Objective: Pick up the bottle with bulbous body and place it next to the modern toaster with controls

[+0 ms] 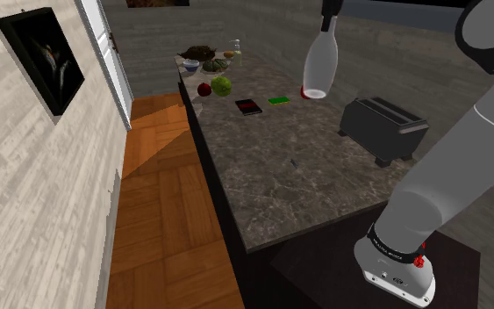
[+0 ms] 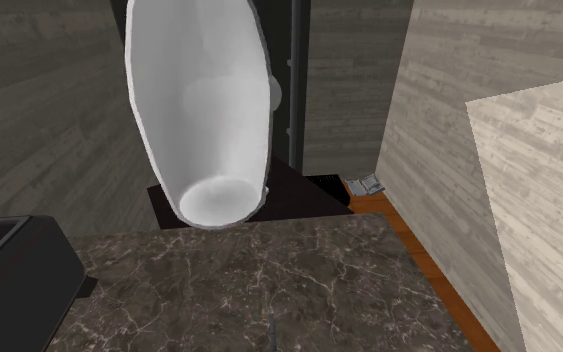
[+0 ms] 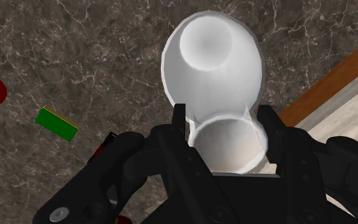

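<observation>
We're clamping the gripper (image 3: 223, 127) on the neck of the white bottle (image 1: 319, 60), its base hanging down above the counter (image 1: 280, 189). The toaster (image 1: 383, 127) is sitting lower, at the counter's edge, shoulder view's right.

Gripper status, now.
Gripper: shut on the white bottle, gripping its neck, lifted off the dark stone counter.

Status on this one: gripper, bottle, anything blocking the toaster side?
Gripper shut on white bottle, at the neck. Bottle in the air over the counter, not yet beside the dark toaster. Counter between them looks bare.
</observation>
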